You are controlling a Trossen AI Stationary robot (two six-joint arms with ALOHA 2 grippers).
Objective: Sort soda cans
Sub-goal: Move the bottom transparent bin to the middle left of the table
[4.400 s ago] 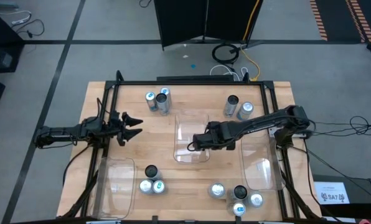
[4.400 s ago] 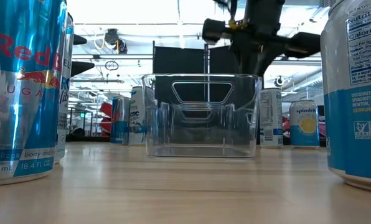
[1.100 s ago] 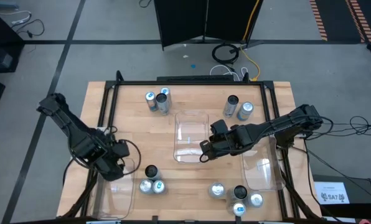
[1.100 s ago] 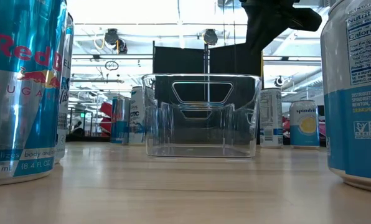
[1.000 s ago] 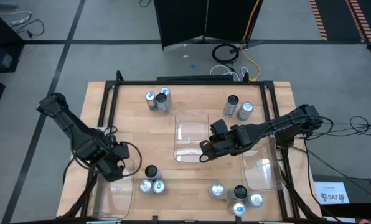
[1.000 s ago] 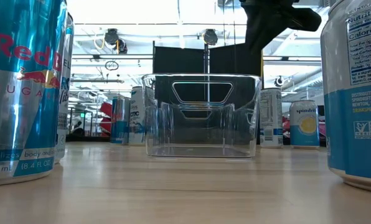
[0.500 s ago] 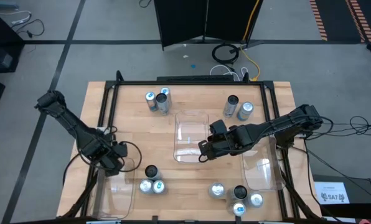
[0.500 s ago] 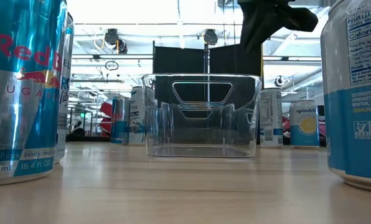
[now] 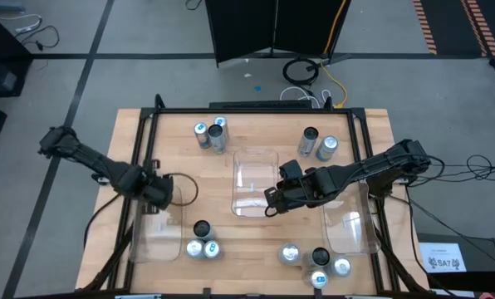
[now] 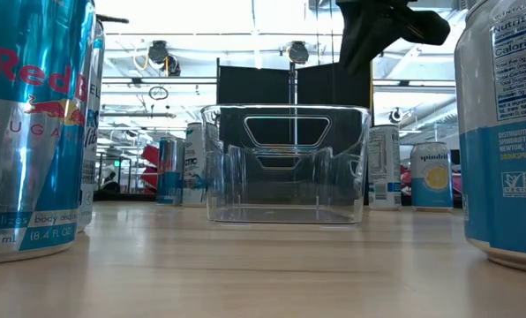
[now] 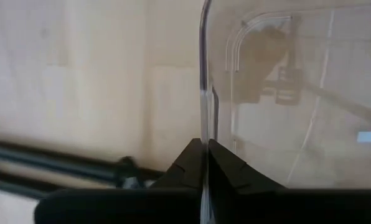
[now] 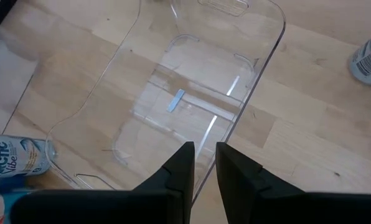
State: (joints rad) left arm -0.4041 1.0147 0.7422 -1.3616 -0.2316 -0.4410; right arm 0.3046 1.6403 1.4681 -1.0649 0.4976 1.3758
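Observation:
Soda cans stand upright in four groups on the wooden table: far left (image 9: 210, 133), far right (image 9: 318, 143), near left (image 9: 202, 241) and near right (image 9: 318, 264). Some tops are blue-marked, some dark, some plain silver. My left gripper (image 9: 158, 194) is shut on the far end of the clear left tray (image 9: 156, 241). My right gripper (image 9: 270, 199) hovers above the right wall of the clear middle tray (image 9: 256, 166), near its near end. Its fingers (image 12: 182, 165) are a narrow gap apart and hold nothing; in the low view it (image 10: 378, 31) is above the tray's rim. My left gripper pinches the left tray's far short wall (image 11: 204, 124) between its two fingers, one finger inside the tray and one outside. The fingers come from above and lie across the wall. The tray's bottom rests on the table.
A third clear tray (image 9: 347, 224) lies by the table's right edge. A black frame (image 9: 256, 110) runs along the table's far, left and right edges. Bare wood lies between the left and middle trays. Big cans (image 10: 33, 132) (image 10: 506, 132) stand close to the low camera.
My left gripper has gone down onto the left tray's far end. My right gripper has risen a little.

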